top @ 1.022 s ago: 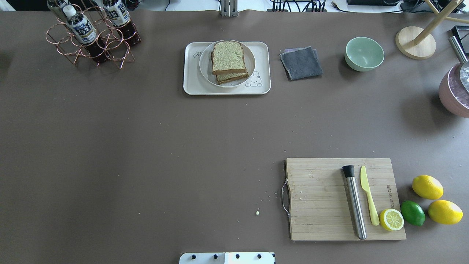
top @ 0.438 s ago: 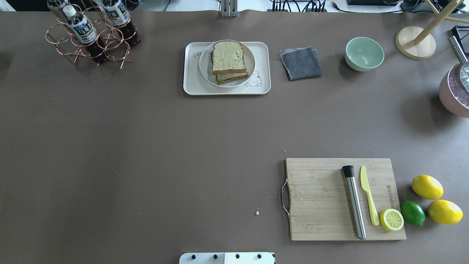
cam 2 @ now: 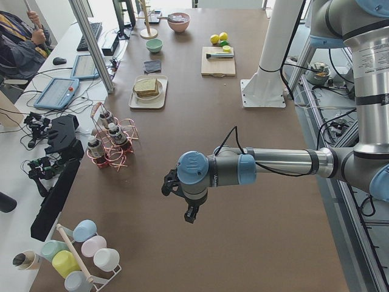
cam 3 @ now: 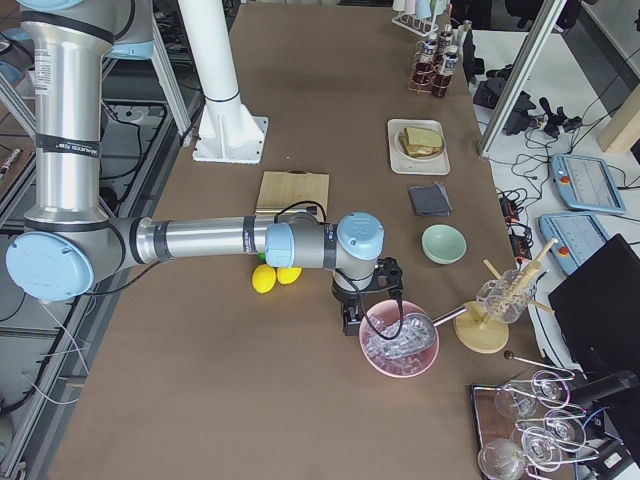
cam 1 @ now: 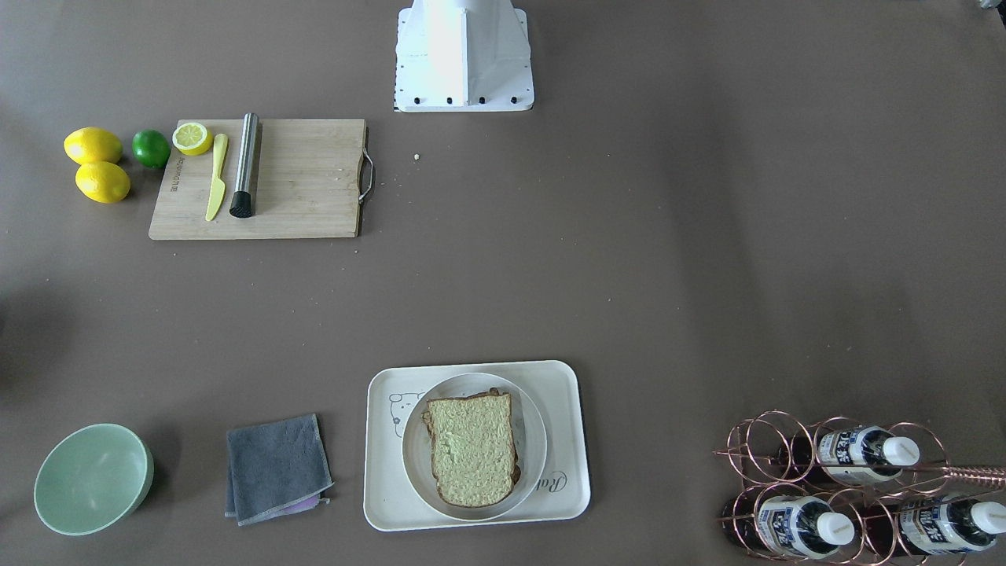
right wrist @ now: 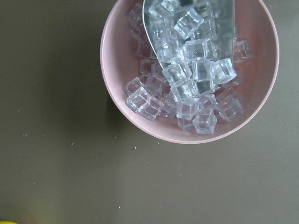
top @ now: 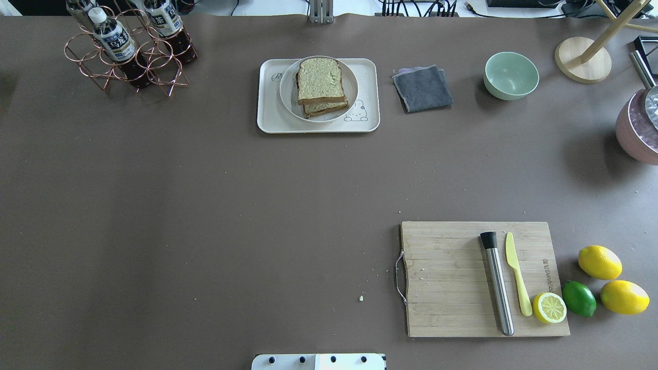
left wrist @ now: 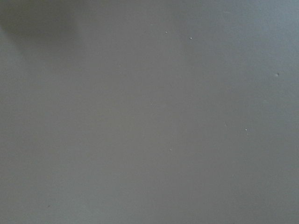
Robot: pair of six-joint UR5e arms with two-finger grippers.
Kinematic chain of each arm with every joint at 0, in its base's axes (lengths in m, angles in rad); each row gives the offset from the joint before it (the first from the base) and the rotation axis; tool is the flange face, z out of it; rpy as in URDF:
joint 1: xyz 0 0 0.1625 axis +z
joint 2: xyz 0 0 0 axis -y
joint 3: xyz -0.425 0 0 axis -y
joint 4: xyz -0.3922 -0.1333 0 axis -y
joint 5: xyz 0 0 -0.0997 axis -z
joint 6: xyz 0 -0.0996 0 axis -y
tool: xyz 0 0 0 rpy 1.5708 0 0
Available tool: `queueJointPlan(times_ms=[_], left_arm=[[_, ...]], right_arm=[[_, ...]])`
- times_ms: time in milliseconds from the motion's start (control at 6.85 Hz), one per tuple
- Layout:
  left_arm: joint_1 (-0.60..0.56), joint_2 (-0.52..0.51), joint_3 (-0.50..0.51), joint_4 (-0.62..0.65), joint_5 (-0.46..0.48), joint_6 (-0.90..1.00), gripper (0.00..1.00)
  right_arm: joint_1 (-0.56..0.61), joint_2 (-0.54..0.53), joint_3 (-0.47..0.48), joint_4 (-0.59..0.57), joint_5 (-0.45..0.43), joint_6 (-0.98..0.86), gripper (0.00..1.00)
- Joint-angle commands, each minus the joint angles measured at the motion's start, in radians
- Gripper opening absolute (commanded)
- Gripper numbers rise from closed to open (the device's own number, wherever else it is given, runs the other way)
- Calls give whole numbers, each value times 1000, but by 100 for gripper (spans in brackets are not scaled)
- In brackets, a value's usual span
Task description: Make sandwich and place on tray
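Only the side views catch the arms. We see the left gripper [cam 2: 190,214] hang over bare table and the right gripper [cam 3: 352,322] just beside the pink ice bowl [right wrist: 112,65]. We cannot tell whether either claw is spread or pressed together. Overhead, the cutting board [top: 452,277] sits at 4 o'clock. Farther off, at 12 o'clock, the sandwich [top: 320,81] sits on a plate [top: 288,92] inside the tray [top: 268,110].

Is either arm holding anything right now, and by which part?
Nothing seen held. The left hand hangs over bare table; the right hand hovers beside the pink bowl of ice cubes. The brown-crusted sandwich lies far from both.
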Motion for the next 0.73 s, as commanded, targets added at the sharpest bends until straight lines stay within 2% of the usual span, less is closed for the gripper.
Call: queueJointPlan(times_ms=[0,146,292,584], left_arm=[[-2,-6,-3,37,2,-4,89],[-1,-7,-1,37,5,-4,97],[-1,-12,0,37,16,-4,97],[1,-14,8,37,21,-2,97]], right_arm=[[2,-28,8,-9,-28,-57,100],[2,-29,5,-9,-31,-61,100],[3,-28,8,-12,-31,-64,100],[2,3,36,-102,-31,-66,100]])
